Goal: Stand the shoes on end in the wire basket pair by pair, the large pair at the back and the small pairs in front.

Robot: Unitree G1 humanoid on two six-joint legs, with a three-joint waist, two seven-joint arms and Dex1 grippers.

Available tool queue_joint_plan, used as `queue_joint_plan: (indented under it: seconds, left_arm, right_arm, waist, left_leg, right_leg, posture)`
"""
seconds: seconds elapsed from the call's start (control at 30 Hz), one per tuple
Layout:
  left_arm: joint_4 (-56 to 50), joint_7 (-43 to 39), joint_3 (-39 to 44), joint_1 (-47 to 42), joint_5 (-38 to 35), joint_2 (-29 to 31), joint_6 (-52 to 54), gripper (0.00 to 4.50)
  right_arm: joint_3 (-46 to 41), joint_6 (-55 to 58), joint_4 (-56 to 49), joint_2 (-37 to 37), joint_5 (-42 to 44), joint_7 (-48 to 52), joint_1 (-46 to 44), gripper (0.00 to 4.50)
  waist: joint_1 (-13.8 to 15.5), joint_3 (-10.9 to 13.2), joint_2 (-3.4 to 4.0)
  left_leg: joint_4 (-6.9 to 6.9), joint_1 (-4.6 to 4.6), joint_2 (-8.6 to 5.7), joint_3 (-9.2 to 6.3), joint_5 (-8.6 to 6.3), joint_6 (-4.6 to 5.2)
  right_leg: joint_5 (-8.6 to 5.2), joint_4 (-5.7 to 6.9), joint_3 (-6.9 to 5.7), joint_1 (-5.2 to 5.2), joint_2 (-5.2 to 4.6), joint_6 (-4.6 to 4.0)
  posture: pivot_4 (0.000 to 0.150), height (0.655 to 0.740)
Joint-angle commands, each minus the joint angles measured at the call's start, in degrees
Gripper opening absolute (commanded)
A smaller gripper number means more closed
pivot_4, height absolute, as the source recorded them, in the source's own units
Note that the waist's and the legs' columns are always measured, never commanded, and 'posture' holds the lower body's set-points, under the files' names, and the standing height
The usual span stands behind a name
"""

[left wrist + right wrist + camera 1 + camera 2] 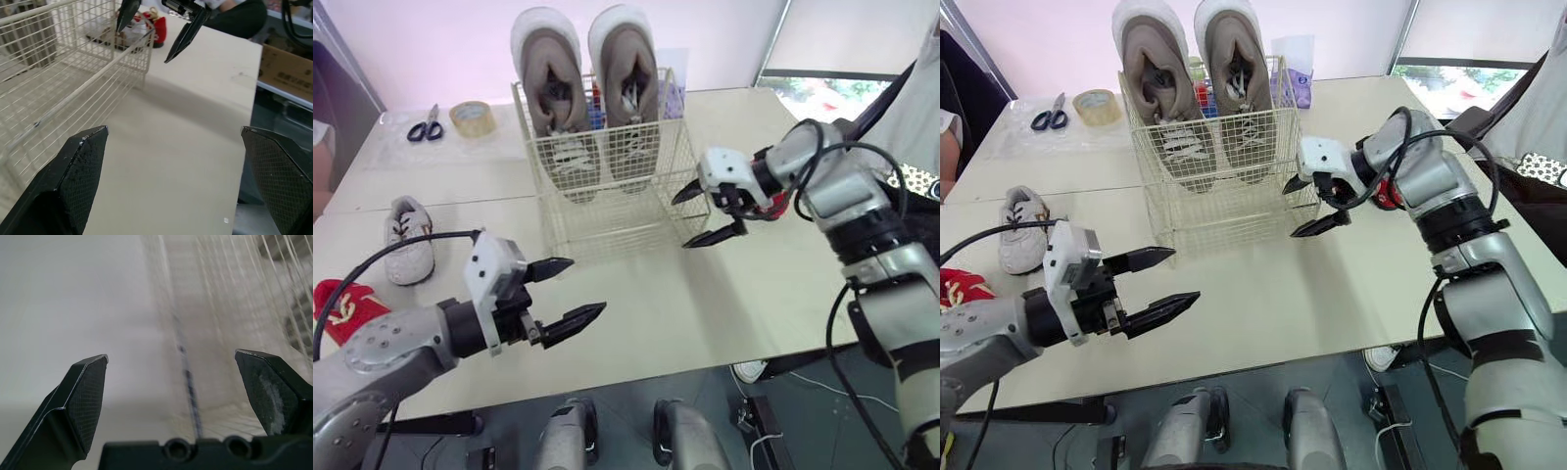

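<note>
Nearest, the left gripper (587, 286) hovered over the pale table (724, 304) at about 7 o'clock from the wire basket (607, 220), its two black fingers spread wide apart and holding nothing. At the table's left edge, near 9 o'clock from that gripper, lay a red item (344, 305) with a gold mark, and just beyond it a small white shoe (409, 240) rested on its sole, at about 8 o'clock from the basket and well apart from it. The right gripper (680, 221) hung at the basket's near right corner, around 4 o'clock, fingers likewise parted and empty; whether it touched the wire could not be told. Inside the basket, against its back wall, the large pair of beige shoes (548, 69) stood on end side by side, heels up above the rim. Farther off, at 10 o'clock, lay scissors (426, 125) and a roll of tape (470, 117).
</note>
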Motion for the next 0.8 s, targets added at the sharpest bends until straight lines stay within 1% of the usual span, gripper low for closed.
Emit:
queue_joint_plan:
  seconds: [0.03,0.07,0.13,0.27,0.37,0.63,0.8]
  left_arm:
    - [-1.19,1.54,0.04,-0.21,0.22,0.33,-2.34,4.50]
    - [-1.06,1.77,-0.20,-0.35,0.46,0.49,-2.56,4.50]
    - [-0.53,2.19,-0.87,-1.03,1.19,0.74,-3.05,4.50]
    - [0.55,2.65,-2.27,-2.33,2.19,0.96,-3.94,4.50]
    - [1.53,2.24,-3.96,-3.33,3.95,1.09,-4.58,4.50]
    - [3.99,1.40,-7.94,-4.94,8.34,0.02,-6.78,4.50]
    - [5.13,0.79,-9.75,-6.13,10.34,-0.57,-7.80,4.50]
  right_arm:
    - [-1.00,-1.85,0.64,0.89,-1.14,2.13,-0.70,3.96]
    - [-0.97,-1.94,0.65,1.10,-1.35,2.87,-0.27,3.63]
    - [-1.19,-1.95,0.74,1.69,-1.91,2.99,0.28,2.57]
    - [-2.21,-1.36,0.37,2.86,-2.50,2.15,0.40,0.65]
    - [-2.86,0.70,-2.01,3.31,-2.81,1.23,0.86,0.65]
    - [-4.42,17.30,-16.55,4.59,-2.21,-4.31,5.15,0.65]
    - [-4.30,21.63,-21.22,4.55,-2.10,-5.96,6.82,0.65]
  waist:
    - [0.02,0.00,0.00]
    - [-0.02,0.00,0.01]
    - [-0.09,-0.01,0.00]
    - [-0.04,-0.02,0.01]
    - [0.06,-0.02,0.01]
    - [0.01,-0.02,0.01]
    - [0.14,-0.02,0.01]
  left_leg:
    - [0.01,0.00,0.03,-0.02,0.00,0.00]
    - [0.01,0.02,0.07,0.00,0.00,0.00]
    - [0.01,0.04,0.09,0.07,0.00,0.00]
    - [-0.04,0.04,0.12,0.14,-0.01,-0.02]
    - [-0.12,0.02,0.12,0.13,-0.01,-0.04]
    - [-0.09,0.03,0.18,0.17,-0.01,-0.04]
    - [-0.09,0.01,0.38,0.21,-0.01,-0.04]
  right_leg:
    - [0.02,0.00,-0.01,-0.02,0.00,-0.03]
    - [0.03,-0.01,-0.01,-0.03,-0.02,-0.05]
    - [0.04,-0.02,-0.01,-0.07,-0.04,-0.06]
    - [0.10,0.02,-0.02,-0.15,-0.04,-0.11]
    - [0.09,0.03,-0.05,-0.21,-0.03,-0.11]
    - [0.12,0.05,-0.04,-0.24,-0.05,-0.14]
    - [0.14,0.04,-0.06,-0.28,-0.04,-0.18]
  posture:
    - [0.150,0.7400]
    - [0.150,0.7400]
    - [0.150,0.7400]
    - [0.150,0.7400]
    - [0.150,0.7400]
    - [0.150,0.7400]
    - [0.150,0.7400]
